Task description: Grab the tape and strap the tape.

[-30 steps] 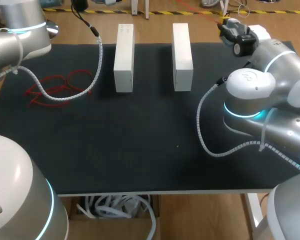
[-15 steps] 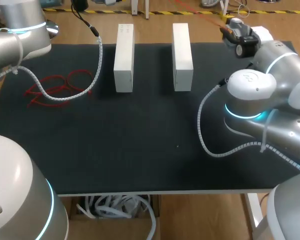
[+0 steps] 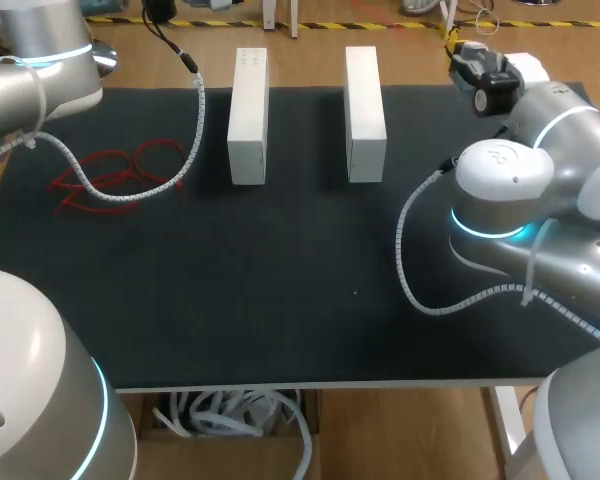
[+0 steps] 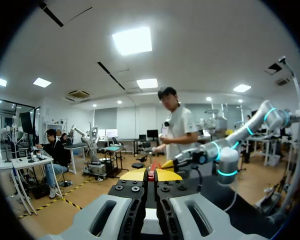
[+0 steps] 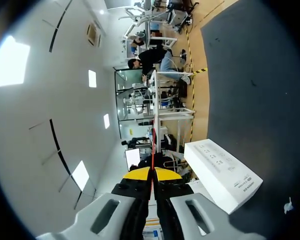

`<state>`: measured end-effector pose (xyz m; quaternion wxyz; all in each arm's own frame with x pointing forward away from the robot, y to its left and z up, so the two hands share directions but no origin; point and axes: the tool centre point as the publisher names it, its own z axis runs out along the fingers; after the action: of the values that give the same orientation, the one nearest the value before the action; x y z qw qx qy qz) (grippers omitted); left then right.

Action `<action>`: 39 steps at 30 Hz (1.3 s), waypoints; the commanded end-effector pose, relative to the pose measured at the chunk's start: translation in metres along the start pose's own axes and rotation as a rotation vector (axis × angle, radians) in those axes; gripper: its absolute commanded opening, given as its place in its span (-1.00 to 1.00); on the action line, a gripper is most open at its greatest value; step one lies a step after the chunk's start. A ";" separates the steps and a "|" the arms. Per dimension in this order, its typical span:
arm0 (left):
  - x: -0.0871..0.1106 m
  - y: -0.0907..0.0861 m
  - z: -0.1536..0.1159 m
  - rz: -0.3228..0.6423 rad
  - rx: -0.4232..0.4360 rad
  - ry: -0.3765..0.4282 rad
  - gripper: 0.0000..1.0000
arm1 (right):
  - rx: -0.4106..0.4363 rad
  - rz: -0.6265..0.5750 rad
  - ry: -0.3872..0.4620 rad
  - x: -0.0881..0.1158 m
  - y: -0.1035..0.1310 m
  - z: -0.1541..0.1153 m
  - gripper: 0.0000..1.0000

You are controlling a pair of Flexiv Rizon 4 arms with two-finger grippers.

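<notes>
Red tape loops (image 3: 120,157) tangled on the mat (image 3: 280,280), left side; thin red strand (image 5: 153,145) nipped in left pincer (image 4: 151,176) and right pincer (image 5: 151,175).

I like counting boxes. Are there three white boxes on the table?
No, there are just two: a left box and a right box, apart on the table.

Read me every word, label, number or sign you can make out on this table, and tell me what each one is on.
Nothing here reads clearly enough to quote.
Left white box: faint marks near its far end, too small to read.
White box in the right wrist view: rows of small print and a label, too blurred to read.
Right white box, red tape: no print shows.
</notes>
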<state>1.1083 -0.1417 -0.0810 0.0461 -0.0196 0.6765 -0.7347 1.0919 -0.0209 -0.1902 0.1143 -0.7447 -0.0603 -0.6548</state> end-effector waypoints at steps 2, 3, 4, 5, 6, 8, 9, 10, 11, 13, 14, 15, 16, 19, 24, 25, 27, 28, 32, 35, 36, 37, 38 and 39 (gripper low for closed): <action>0.001 0.000 0.000 0.001 0.001 -0.003 -1.00 | 0.011 -0.012 -0.007 0.001 0.000 0.002 -1.00; 0.001 0.000 0.000 0.001 0.001 -0.003 -1.00 | 0.022 -0.024 -0.009 0.001 -0.001 0.003 -1.00; 0.001 0.000 0.000 0.001 0.001 -0.003 -1.00 | 0.030 -0.040 -0.019 0.002 -0.002 0.003 -1.00; 0.001 0.000 0.000 0.001 0.001 -0.003 -1.00 | 0.033 -0.038 -0.018 0.002 -0.003 0.003 -1.00; 0.001 0.000 0.000 0.001 0.001 -0.003 -1.00 | 0.044 -0.062 -0.026 0.002 -0.003 0.004 -1.00; 0.001 0.000 0.000 0.001 0.001 -0.003 -1.00 | 0.055 -0.084 -0.038 0.002 -0.005 0.005 -1.00; 0.001 0.000 0.000 0.001 0.001 -0.003 -1.00 | 0.061 -0.096 -0.039 0.003 -0.006 0.006 -1.00; 0.001 0.000 0.000 0.001 0.001 -0.003 -1.00 | 0.063 -0.102 -0.036 0.003 -0.006 0.007 -1.00; 0.001 0.000 0.000 0.001 0.001 -0.003 -1.00 | 0.063 -0.100 -0.030 0.005 -0.007 0.008 -1.00; 0.001 0.000 0.000 0.001 0.001 -0.003 -1.00 | 0.065 -0.104 -0.028 0.006 -0.007 0.009 -1.00; 0.001 0.000 0.000 0.001 0.001 -0.003 -1.00 | 0.066 -0.106 -0.026 0.007 -0.007 0.009 -1.00; 0.001 0.000 0.000 0.005 -0.027 -0.006 -1.00 | 0.069 -0.111 -0.025 0.007 -0.007 0.009 -1.00; 0.002 0.000 0.001 0.011 -0.064 -0.009 -1.00 | 0.070 -0.113 -0.025 0.007 -0.007 0.009 -1.00; 0.003 0.001 0.007 0.026 -0.198 -0.008 -1.00 | 0.079 -0.125 -0.027 0.008 -0.009 0.009 -1.00; 0.007 0.006 0.017 0.039 -0.502 0.007 -1.00 | 0.101 -0.158 -0.036 0.007 -0.011 0.009 -1.00; 0.008 0.007 0.019 0.038 -0.566 0.018 -1.00 | 0.108 -0.166 -0.038 0.007 -0.011 0.009 -1.00; 0.010 0.008 0.021 0.033 -0.643 0.031 -1.00 | 0.111 -0.173 -0.043 0.007 -0.012 0.008 -1.00; 0.011 0.009 0.022 0.029 -0.688 0.026 -1.00 | 0.113 -0.182 -0.048 0.007 -0.012 0.008 -1.00; 0.013 0.014 0.023 0.032 -0.882 0.011 -1.00 | 0.120 -0.206 -0.061 0.006 -0.012 0.006 -1.00; 0.014 0.016 0.023 0.039 -0.954 -0.008 -1.00 | 0.125 -0.222 -0.071 0.006 -0.013 0.006 -1.00; 0.014 0.016 0.022 0.038 -0.987 -0.032 -1.00 | 0.127 -0.233 -0.078 0.006 -0.013 0.005 -1.00; 0.014 0.016 0.022 0.038 -0.987 -0.032 -1.00 | 0.127 -0.234 -0.080 0.006 -0.013 0.005 -1.00; 0.014 0.016 0.022 0.038 -0.987 -0.032 -1.00 | 0.128 -0.234 -0.081 0.006 -0.013 0.005 -1.00; 0.014 0.016 0.022 0.038 -0.987 -0.032 -1.00 | 0.131 -0.237 -0.084 0.006 -0.013 0.004 -1.00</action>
<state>1.0977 -0.1634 -0.1012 0.0518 -0.0201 0.8679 -0.4936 1.0943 -0.0057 -0.1885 0.0826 -0.7414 -0.1905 -0.6381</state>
